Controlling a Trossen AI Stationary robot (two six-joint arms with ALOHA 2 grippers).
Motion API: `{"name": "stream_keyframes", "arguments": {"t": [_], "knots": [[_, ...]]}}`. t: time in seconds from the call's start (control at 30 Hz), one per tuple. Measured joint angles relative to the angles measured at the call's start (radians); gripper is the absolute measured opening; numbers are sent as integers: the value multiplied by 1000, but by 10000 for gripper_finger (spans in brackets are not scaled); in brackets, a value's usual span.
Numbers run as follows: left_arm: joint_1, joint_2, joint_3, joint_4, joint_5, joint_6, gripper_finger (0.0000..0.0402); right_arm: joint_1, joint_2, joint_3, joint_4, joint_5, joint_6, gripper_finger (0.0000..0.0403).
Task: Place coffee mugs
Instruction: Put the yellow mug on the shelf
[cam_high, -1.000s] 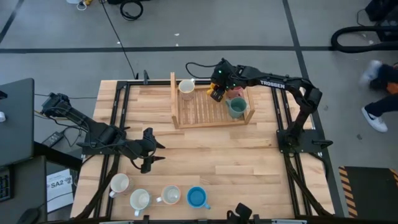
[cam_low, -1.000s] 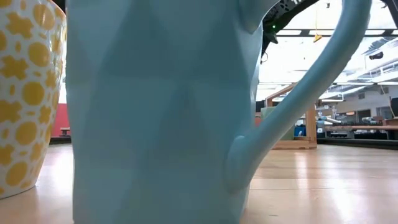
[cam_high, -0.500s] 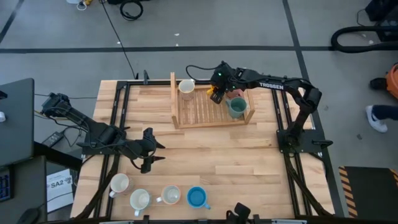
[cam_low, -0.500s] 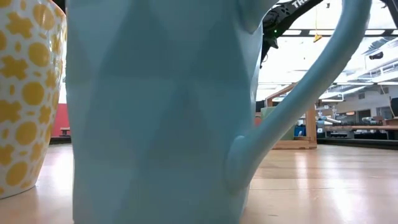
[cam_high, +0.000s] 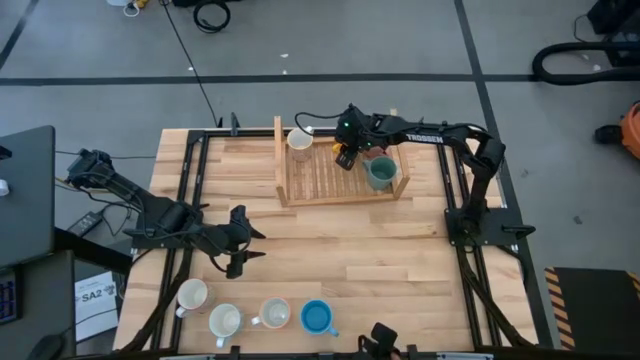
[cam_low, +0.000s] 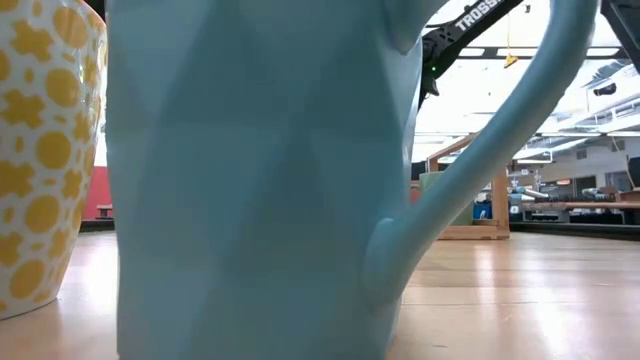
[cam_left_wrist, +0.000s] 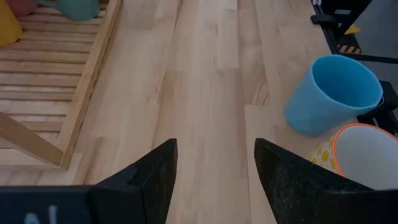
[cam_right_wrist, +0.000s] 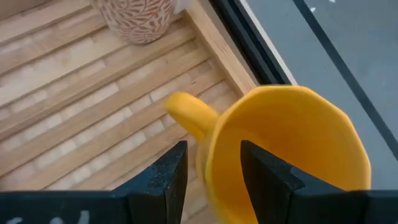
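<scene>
Since a second ago the right gripper (cam_high: 346, 152) has slid a little along the far rail of the wooden rack (cam_high: 330, 195), toward the patterned cream mug (cam_high: 299, 141) standing in the rack's far corner, and it carries the yellow mug (cam_right_wrist: 283, 152) with it. Its fingers (cam_right_wrist: 168, 180) are clamped across that mug's rim, one inside and one outside, near the handle. Just beside it in the rack sit the teal-green mug (cam_high: 380, 172) and a pink mug (cam_high: 375, 152) that is mostly hidden under the arm. Well away from the rack, along the table's (cam_high: 350, 260) near edge, four mugs stand in a row: two white mugs (cam_high: 192, 295), a yellow-spotted one (cam_high: 274, 313) and the blue mug (cam_high: 316, 317). The left gripper (cam_high: 240, 243) hovers over bare boards between rack and row, fingers (cam_left_wrist: 152, 180) spread apart and empty.
</scene>
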Motion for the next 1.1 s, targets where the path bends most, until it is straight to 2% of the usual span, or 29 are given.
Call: {"name": "stream_keyframes", "arguments": {"t": [0.23,0.5,0.63,0.8,1.0,1.1], "knots": [[0,0,0,-1,0,0,222,-1,5,0,-7,-1,-57,133],[0,0,0,-1,0,-1,222,-5,5,0,-27,-8,-141,29],[0,0,0,-1,0,-2,222,-10,4,0,-35,-16,-225,25],[0,0,0,-1,0,-3,222,-18,3,2,-63,-62,-339,44],[0,0,0,-1,0,-3,222,-29,-6,3,-86,-80,-465,27],[0,0,0,-1,0,-3,222,-40,-9,32,-158,-81,-516,27]]}}
